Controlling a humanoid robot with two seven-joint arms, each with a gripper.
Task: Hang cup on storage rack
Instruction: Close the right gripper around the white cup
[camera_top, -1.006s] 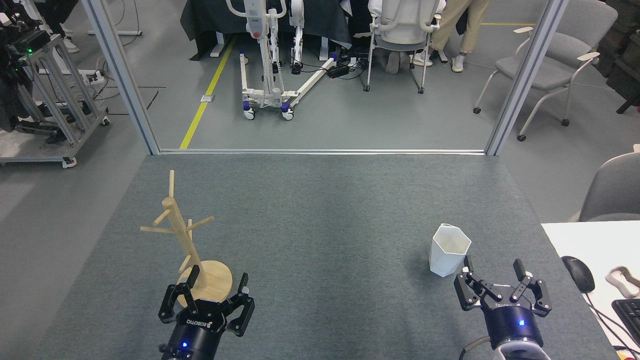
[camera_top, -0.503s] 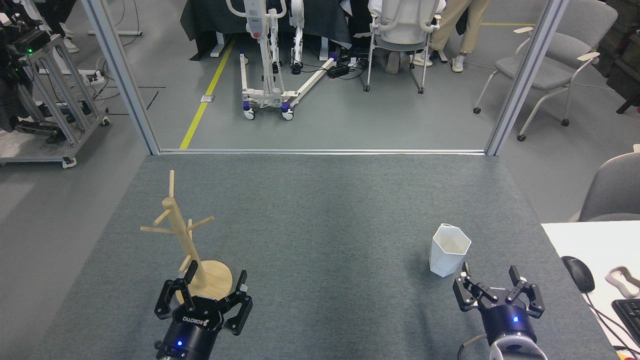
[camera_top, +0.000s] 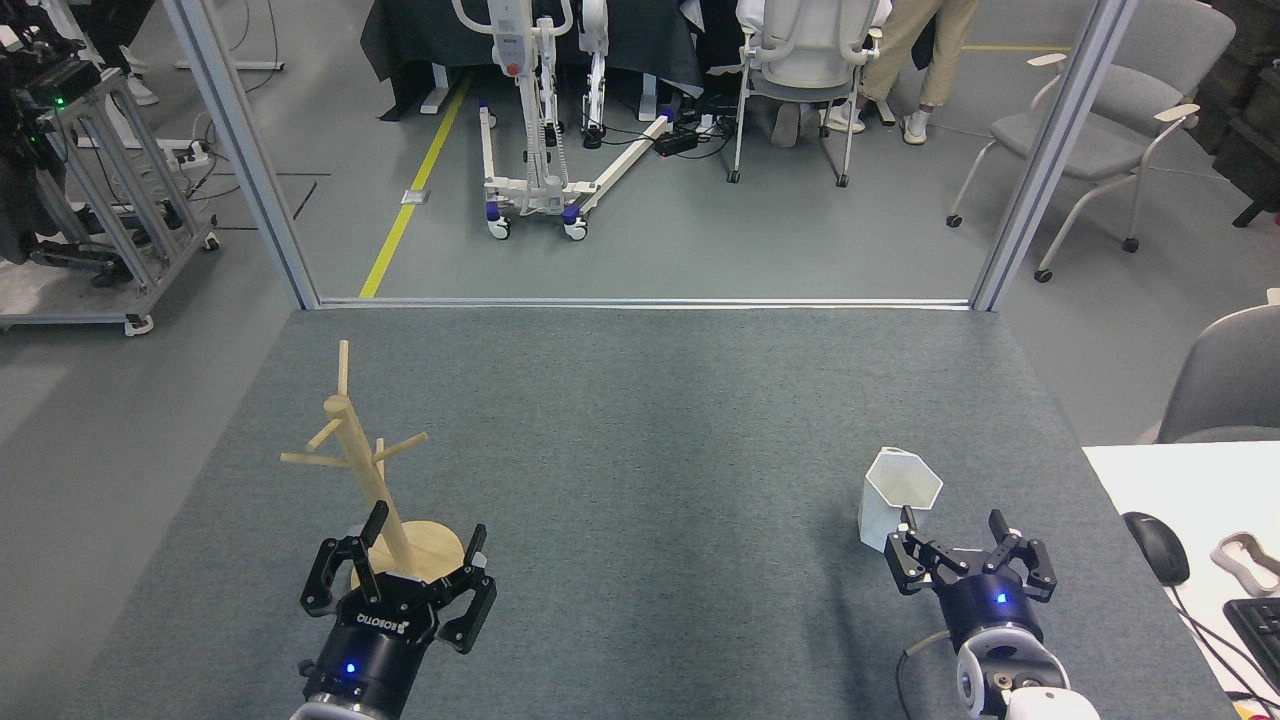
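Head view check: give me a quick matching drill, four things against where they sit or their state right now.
Things:
1. cup
2. storage rack
3. left gripper
4. computer mouse

Places or states:
A. on the white desk at far right
B. open, raised in front of the rack
C. standing on the carpet, left side
D. upright by the right gripper

Pairs: 1-D, 2-C, 3-B, 4-A
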